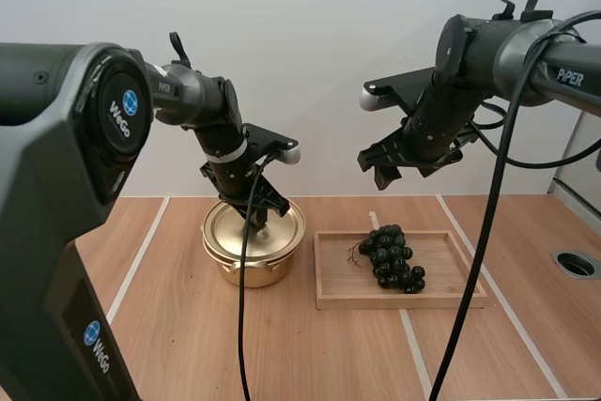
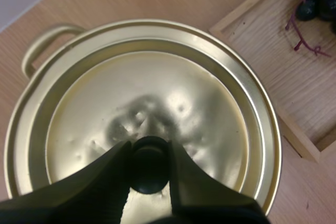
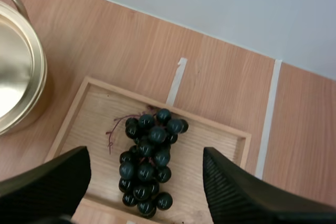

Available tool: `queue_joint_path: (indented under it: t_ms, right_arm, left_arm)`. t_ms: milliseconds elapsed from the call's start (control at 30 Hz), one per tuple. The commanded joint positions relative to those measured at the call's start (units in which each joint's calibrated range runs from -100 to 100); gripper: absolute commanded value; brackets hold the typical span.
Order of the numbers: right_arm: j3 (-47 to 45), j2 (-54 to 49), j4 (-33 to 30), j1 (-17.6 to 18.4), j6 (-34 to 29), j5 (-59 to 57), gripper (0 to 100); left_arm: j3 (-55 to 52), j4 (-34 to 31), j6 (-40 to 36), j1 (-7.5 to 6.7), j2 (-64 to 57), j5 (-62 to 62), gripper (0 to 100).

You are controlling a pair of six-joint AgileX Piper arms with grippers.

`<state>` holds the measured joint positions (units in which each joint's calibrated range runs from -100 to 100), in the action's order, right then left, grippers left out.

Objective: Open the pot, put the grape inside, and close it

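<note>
Now, on the light wooden table [image 1: 188,345], the left gripper [image 1: 258,218] is down on the golden pot [image 1: 249,271], its two black fingers [image 2: 113,174] clamped from either side on the black knob [image 2: 148,170] at the centre of the lid [image 2: 173,98]. The lid is just lifting off the pot's rim, and its brushed metal mirrors the dark shape of the tool above it. One of the pot's loop handles [image 2: 44,43] juts out at the back. A shallow wooden tray [image 1: 338,300] stands just beside the pot on its right, near it but with a strip of bare table between them. The bunch of dark grapes [image 1: 392,257] lies on the tray's floor, roughly in the middle, with a thin reddish stem [image 3: 111,132] trailing toward the pot side. The right gripper [image 1: 399,168] hangs well above the tray and touches nothing. From its own camera its fingers [image 3: 247,195] stand wide apart, ribbed inner faces turned to each other, with the grapes in plain sight far below in the gap. A white tape line [image 3: 176,82] runs across the table beyond the tray's far edge.
</note>
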<state>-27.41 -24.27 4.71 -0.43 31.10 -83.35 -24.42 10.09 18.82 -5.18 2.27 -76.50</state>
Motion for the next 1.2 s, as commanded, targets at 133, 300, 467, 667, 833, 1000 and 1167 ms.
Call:
queue_joint_path:
  t_ms: [133,300,467,667,833,1000,1167]
  right_arm:
    - [-7.86,0.78,-1.42,0.08,0.18,-1.43,100]
    - [-10.47,2.45,-2.91,0.08,-1.46,-0.93,100]
    - [-10.46,3.49,-4.34,0.08,-2.48,-0.54,100]
    - [-10.60,6.76,-3.98,0.08,-2.48,2.19,100]
    - [-10.60,11.01,-4.11,0.08,-2.39,4.83,100]
    - [-10.60,15.89,-4.18,0.08,-2.29,6.76,100]
    - [-10.60,19.92,-4.18,0.08,-1.92,7.75,100]
  left_arm:
    - [5.87,0.38,-0.43,-0.28,-7.70,-2.90,0]
    - [8.84,0.38,-0.80,-0.28,-13.55,-3.06,0]
    - [11.74,0.38,-1.57,-0.28,-18.86,-3.06,0]
    - [14.19,0.38,-1.57,-0.28,-24.56,-3.06,0]
    - [16.17,0.84,-1.57,-0.28,-28.00,-3.06,0]
    - [16.56,2.27,-1.57,-0.28,-30.64,-3.06,0]
    - [16.56,2.82,-1.57,-0.28,-31.84,-3.06,0]
